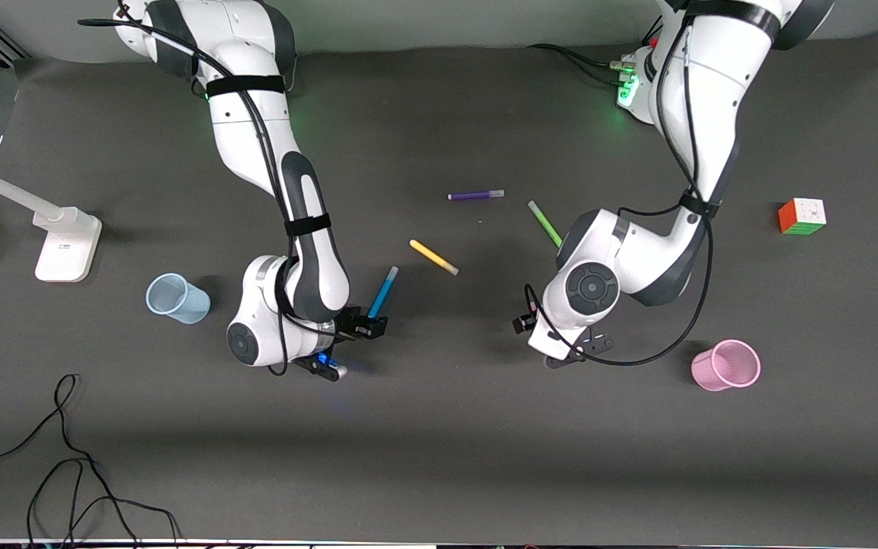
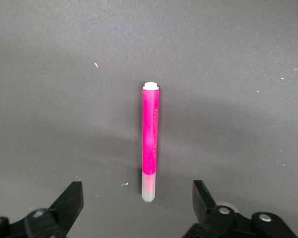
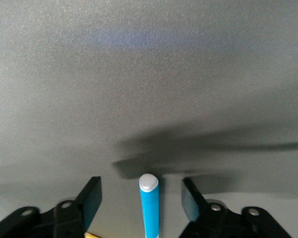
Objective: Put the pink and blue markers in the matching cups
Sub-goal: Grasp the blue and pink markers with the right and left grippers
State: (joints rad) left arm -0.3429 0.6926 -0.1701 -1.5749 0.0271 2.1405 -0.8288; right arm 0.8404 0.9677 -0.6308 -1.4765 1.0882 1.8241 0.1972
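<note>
Right gripper (image 3: 141, 198): wide open, straddling blue marker (image 1: 382, 292) (lined up to pinch).
Left gripper (image 2: 138, 201): spread wide above pink marker (image 2: 150, 141), holding nothing.

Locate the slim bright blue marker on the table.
The slim bright blue marker lies between the right pincer's open fingers, nearer the front camera than the yellow marker.

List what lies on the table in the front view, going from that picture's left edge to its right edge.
White lamp base → translucent pale blue cup → bright blue marker → yellow marker → purple marker → green marker → opaque pink cup → multicoloured puzzle cube.
</note>
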